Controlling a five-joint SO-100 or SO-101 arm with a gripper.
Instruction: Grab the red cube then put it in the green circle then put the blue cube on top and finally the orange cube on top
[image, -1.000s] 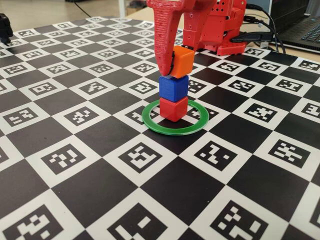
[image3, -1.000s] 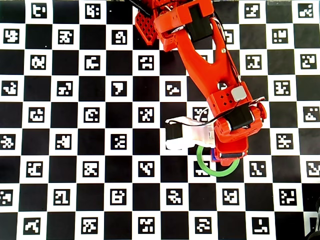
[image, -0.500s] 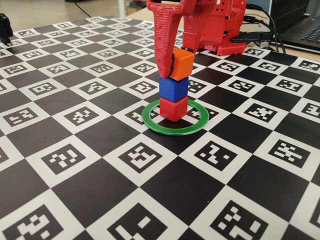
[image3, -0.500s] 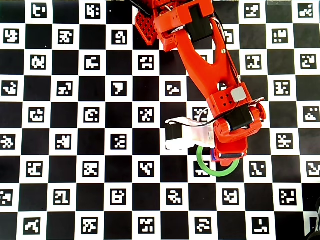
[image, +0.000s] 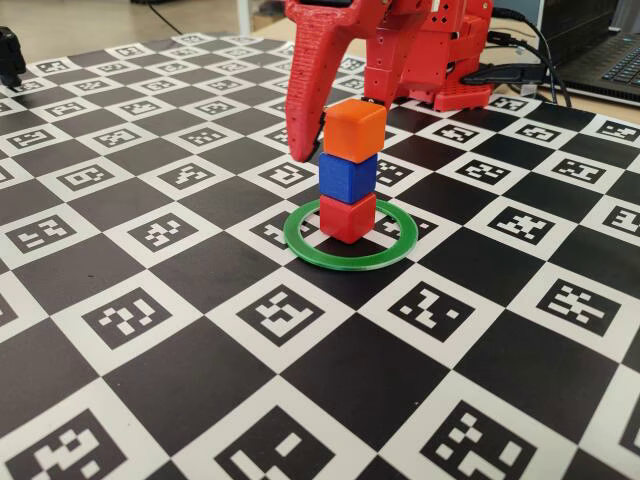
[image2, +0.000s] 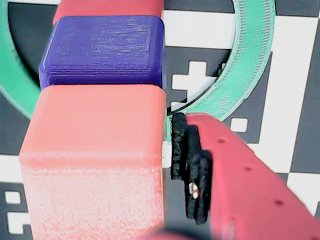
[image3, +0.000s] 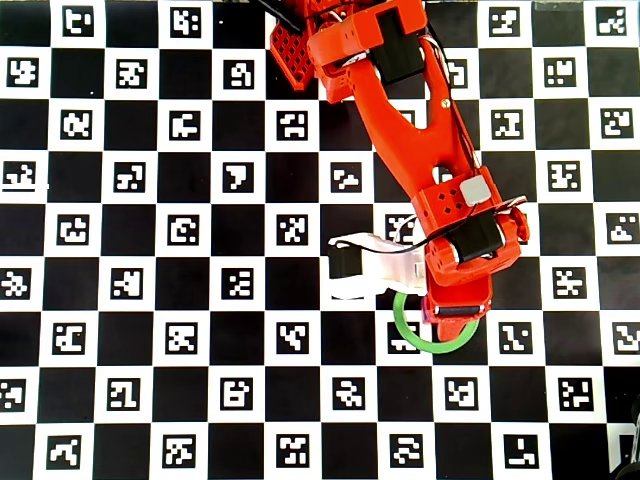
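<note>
Since half a second ago, we see that the jaws (image: 330, 140) have spread apart and let go of the orange cube (image: 355, 129), which was pinched against the red finger (image: 303, 90) before. Now that finger stands off to the left of the cube in the fixed view, with a clear gap between them, and the cube sits squarely rather than tilted.

We see a three-cube tower standing inside the green circle (image: 385, 255). At the bottom is the red cube (image: 347, 217), resting on the counter (image: 200, 330) within the ring's open centre. On it sits the blue cube (image: 347, 177), and the orange cube is on top of that. The counter is covered in a black and white checkerboard with small coded markers in the white squares.

From the wrist view we look down along the tower: the orange cube (image2: 95, 165) fills the lower left, the blue cube (image2: 102, 50) lies beyond it, and a strip of the red cube (image2: 107, 7) shows at the top edge. The green circle (image2: 247, 65) curves around them. One red finger with a black pad (image2: 190, 165) is just beside the orange cube's right face, not pressing on it.

In the overhead view the arm (image3: 420, 150) hides the tower; only part of the green circle (image3: 410, 338) shows.
</note>
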